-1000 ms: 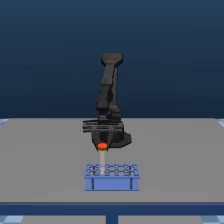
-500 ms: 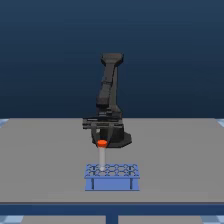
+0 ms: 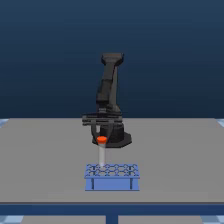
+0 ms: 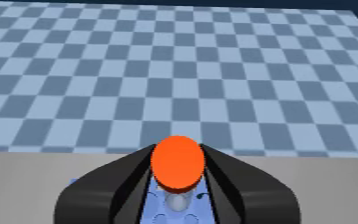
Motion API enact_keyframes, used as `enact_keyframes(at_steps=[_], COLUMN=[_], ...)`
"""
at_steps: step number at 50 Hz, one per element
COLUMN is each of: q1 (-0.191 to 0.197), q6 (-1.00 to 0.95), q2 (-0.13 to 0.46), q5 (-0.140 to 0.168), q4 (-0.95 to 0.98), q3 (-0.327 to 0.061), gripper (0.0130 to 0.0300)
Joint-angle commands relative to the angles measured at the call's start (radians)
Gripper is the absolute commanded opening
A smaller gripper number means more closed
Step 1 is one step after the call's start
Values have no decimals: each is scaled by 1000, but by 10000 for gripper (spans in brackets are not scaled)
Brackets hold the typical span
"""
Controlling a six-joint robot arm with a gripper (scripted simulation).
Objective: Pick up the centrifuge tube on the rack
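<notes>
- The centrifuge tube (image 3: 102, 152), orange-red cap up, stands upright over the rack (image 3: 112, 176), its tip at a hole near the exterior view's left end.
- The jaws (image 3: 101, 136) are closed around the cap.
- The rack sits on the grey surface (image 3: 45, 160).

Upright pale centrifuge tube (image 3: 102, 154) with orange-red cap, lower end at the low blue rack (image 3: 112, 177) top.

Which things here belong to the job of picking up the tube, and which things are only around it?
For the job:
- centrifuge tube
- rack
- gripper

Only around:
- grey table
- checkered floor
</notes>
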Motion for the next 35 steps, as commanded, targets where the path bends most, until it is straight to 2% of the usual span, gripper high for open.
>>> enact_keyframes(at_steps=[1, 16, 35], q1=[0, 0, 0], q6=[106, 257, 344], q2=[-6, -20, -29], q5=[-12, -35, -54], q4=[-82, -231, -317], q3=[-9, -30, -45], gripper=[130, 130, 130])
